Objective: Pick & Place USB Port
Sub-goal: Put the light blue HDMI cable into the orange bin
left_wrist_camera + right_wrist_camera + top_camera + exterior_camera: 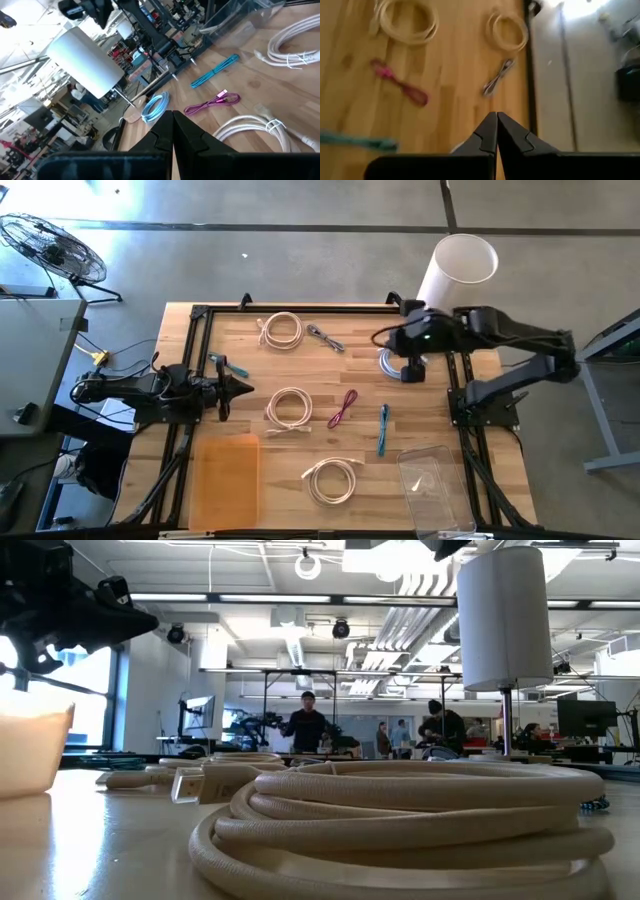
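Note:
Several USB cables lie flat on the wooden table: three white coils (282, 330), (290, 408), (333, 480), a grey cable (325, 338), a magenta one (343, 408), two teal ones (383, 428) and a light-blue coil (388, 363). My left gripper (243, 388) is shut and hovers at the table's left side, pointing right toward the middle white coil; its wrist view shows the shut tips (173, 115) and, beyond them, the light-blue coil (154, 107) and the magenta cable (212, 102). My right gripper (379, 338) is shut at the far right, above the table, near the light-blue coil; its tips (496, 117) point toward the grey cable (497, 77).
An orange tray (225, 478) sits near the front left, a clear plastic box (435, 485) at the front right. A white cylinder on a thin post (458, 268) stands at the far right. Black frame rails (195, 340) run along the table's sides. People stand in the room behind (305, 725).

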{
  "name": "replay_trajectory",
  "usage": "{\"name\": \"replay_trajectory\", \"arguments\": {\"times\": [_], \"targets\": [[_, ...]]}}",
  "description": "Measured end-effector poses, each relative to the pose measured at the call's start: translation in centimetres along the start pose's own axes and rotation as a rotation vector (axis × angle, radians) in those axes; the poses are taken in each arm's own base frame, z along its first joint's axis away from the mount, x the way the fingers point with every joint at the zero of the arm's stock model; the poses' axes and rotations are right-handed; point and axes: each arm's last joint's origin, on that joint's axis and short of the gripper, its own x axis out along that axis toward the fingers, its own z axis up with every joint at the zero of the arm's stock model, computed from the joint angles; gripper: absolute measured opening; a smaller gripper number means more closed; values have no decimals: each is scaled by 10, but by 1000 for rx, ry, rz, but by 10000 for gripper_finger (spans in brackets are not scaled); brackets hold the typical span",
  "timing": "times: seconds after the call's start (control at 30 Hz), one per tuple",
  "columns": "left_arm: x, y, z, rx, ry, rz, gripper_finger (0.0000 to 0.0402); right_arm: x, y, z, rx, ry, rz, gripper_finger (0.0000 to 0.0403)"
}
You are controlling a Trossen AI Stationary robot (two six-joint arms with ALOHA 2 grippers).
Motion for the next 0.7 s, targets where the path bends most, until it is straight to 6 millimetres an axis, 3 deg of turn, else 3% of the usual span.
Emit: {"name": "replay_trajectory", "arguments": {"times": [0.2,0.47,0.57,0.7], "targets": [[0,0,0,-1,3,4,0,19,4,-3,64,268,50,0],[0,1,0,-6,22,33,0,49,10,4,155,372,165,0],[0,1,0,-57,20,31,0,64,10,5,255,437,161,0],[-1,3,2,-148,13,31,0,81,13,5,252,529,159,6]]}}
